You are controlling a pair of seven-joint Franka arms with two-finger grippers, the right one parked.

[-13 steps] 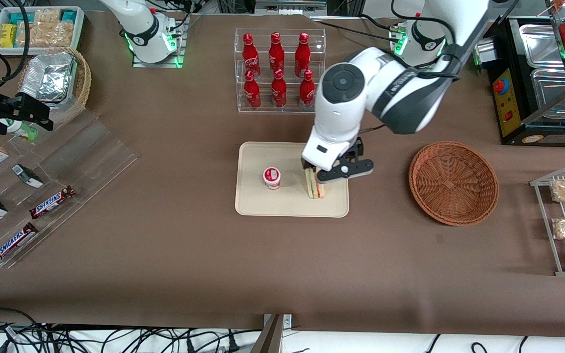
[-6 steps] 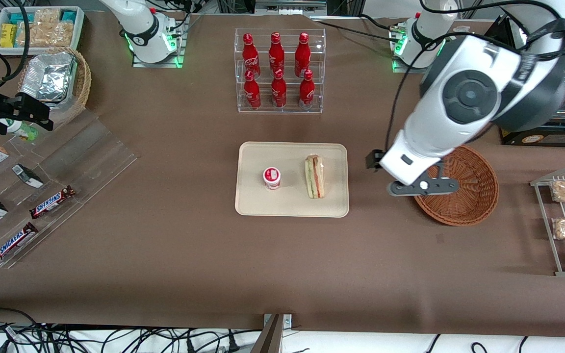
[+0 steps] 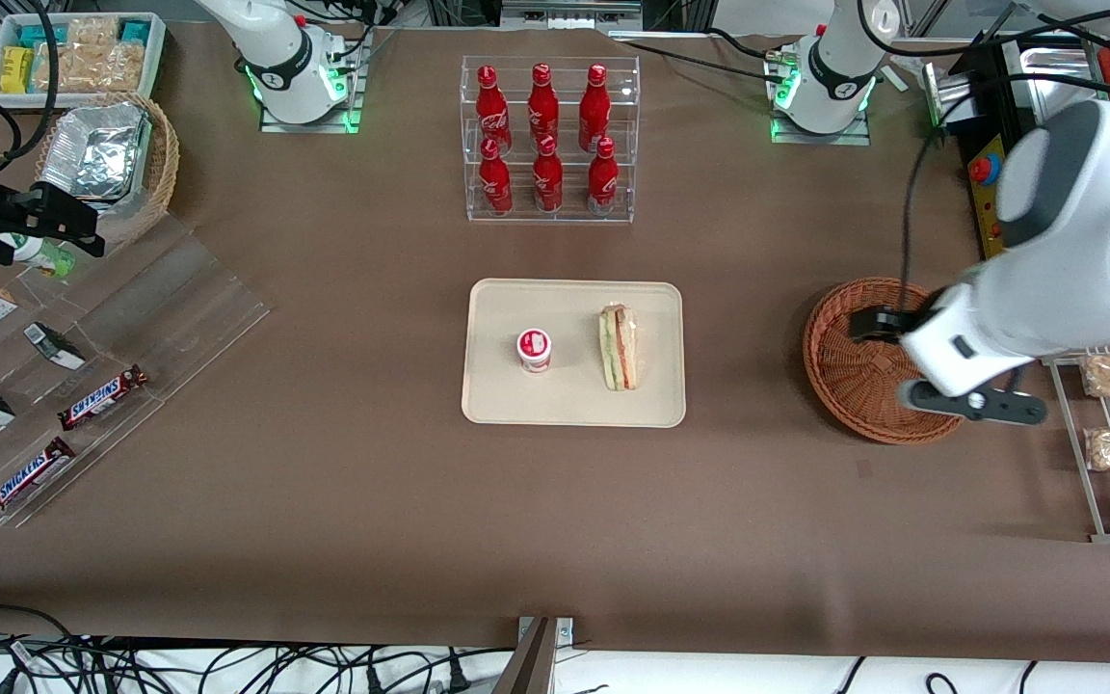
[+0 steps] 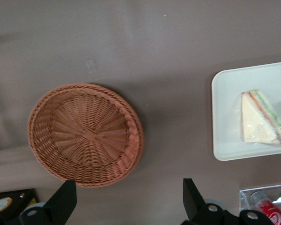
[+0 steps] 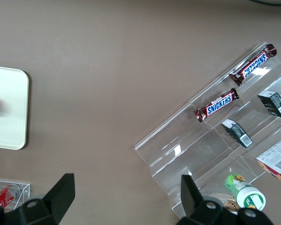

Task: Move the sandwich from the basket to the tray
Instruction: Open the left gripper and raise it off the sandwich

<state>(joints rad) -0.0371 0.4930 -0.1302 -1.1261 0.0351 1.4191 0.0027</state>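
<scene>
**Hand empty above the basket, sandwich on the tray**

Hand (image 3: 974, 407) hangs above the basket (image 3: 854, 376), over the part of its rim toward the working arm's end of the surface, and hides that part in the front view. The wrist view makes its state plain: both fingers (image 4: 61, 201) are spread wide, with only basket rim and bare brown surface between them. The front view shows just a dark bar under the white wrist.

The wrist view also looks straight into the basket (image 4: 86, 136), where only the woven bottom shows. The front view gives less of that, since the arm covers some of it.

The sandwich (image 3: 619, 347) lies on the tray (image 3: 565, 400), in the half toward the basket and well apart from the hand. From the front, its filling edge shows as green, red and pink stripes. From the wrist, the sandwich (image 4: 260, 124) shows its pale triangular face near the tray (image 4: 225, 117) edge.

A small white-and-red cup (image 3: 534, 349) stands on the tray beside the sandwich, apart from it; the wrist view does not reach it.

Farther from the front camera than the tray, a clear rack (image 3: 548, 140) holds six red bottles. A wire rack (image 3: 1109, 434) with snack bags stands just beside the hand. Snickers bars (image 3: 102, 397) lie on clear shelves toward the parked arm's end.
</scene>
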